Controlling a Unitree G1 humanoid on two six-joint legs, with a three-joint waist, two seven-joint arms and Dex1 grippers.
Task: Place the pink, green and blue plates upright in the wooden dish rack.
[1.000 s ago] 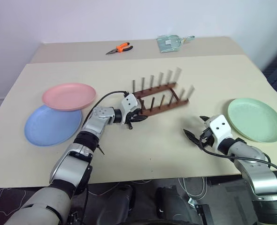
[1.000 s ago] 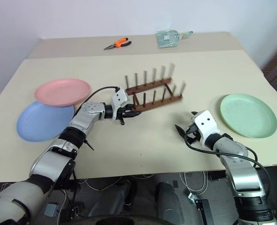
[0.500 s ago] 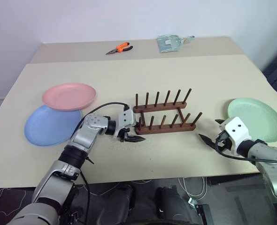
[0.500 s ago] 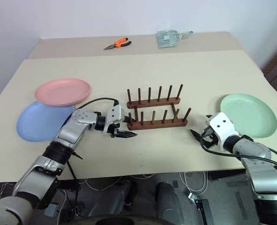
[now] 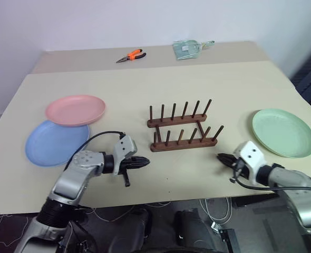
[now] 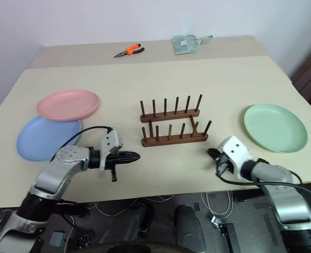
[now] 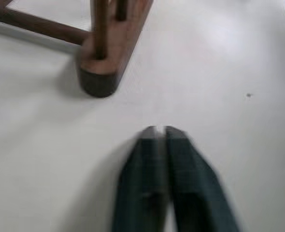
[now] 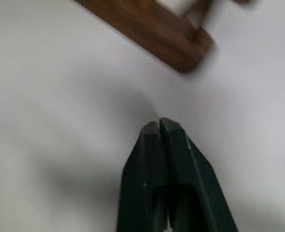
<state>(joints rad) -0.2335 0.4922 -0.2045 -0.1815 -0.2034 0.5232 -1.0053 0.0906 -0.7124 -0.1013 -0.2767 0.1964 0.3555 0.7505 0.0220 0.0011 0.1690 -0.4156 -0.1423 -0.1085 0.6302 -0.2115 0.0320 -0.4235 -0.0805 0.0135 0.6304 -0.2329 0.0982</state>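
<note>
Pale walls stand behind a broad beige table, with a second table of the same colour pushed against its far edge. No plate is in the rack.

Largest of the things are three round, shallow, matte plastic plates. The light blue plate lies flat near the left edge, and the pale pink plate lies just behind it, its near rim overlapping the blue one. The mint green plate lies flat by itself near the right edge, well apart from the other two.

Between them, at the middle of the table, stands the small dark brown wooden dish rack, level on its two base rails, with two rows of thin pegs upright and nothing in its slots.

Nearer the front edge, the left tool hangs just above the table, its two black fingers pressed together and holding nothing, pointing toward the right, near the rack's left end; the left wrist view shows the end of a rail close ahead of the tips. The right tool is likewise pinched together and empty, pointing left, near the rack's right end and apart from the green plate.

On the far table lie orange-handled pliers and a small clear packet.
</note>
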